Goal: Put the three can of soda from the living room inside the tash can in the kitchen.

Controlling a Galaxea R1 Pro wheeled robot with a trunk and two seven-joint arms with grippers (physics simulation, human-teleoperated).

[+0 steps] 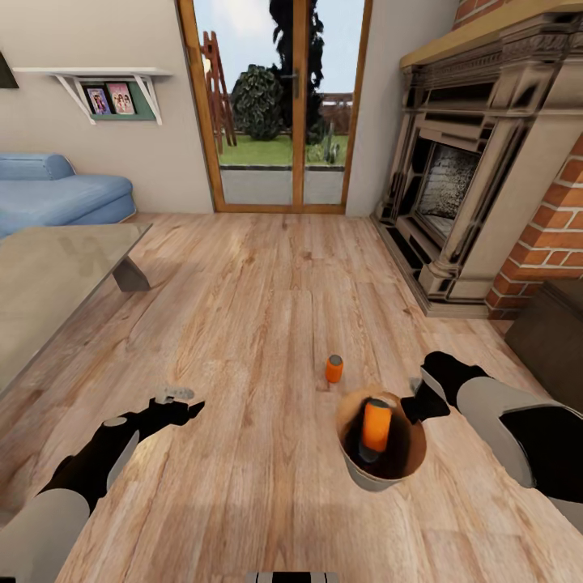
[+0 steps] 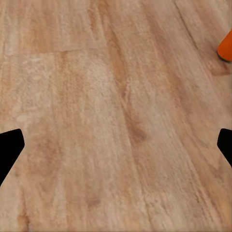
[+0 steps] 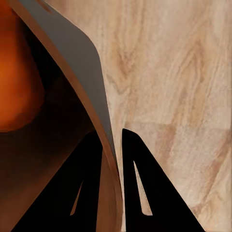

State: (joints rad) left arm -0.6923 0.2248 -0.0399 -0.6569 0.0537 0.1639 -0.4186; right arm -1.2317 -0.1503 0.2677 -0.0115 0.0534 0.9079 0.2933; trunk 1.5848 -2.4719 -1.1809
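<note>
- Two bright orange cylindrical soda cans show from the head: one [image 1: 376,427] lies inside the round grey-white bin with tan lining [image 1: 409,470], another [image 1: 334,368] stands on the wood plank floor [image 1: 259,308] just beyond the bin. By my judgement, collection is partly done and the kitchen trip remains.
- Left wrist: left gripper [image 2: 116,150] spread wide over bare floor, the floor can's edge near.
- Right wrist: right gripper [image 3: 112,145] pinches the bin's rim.
</note>
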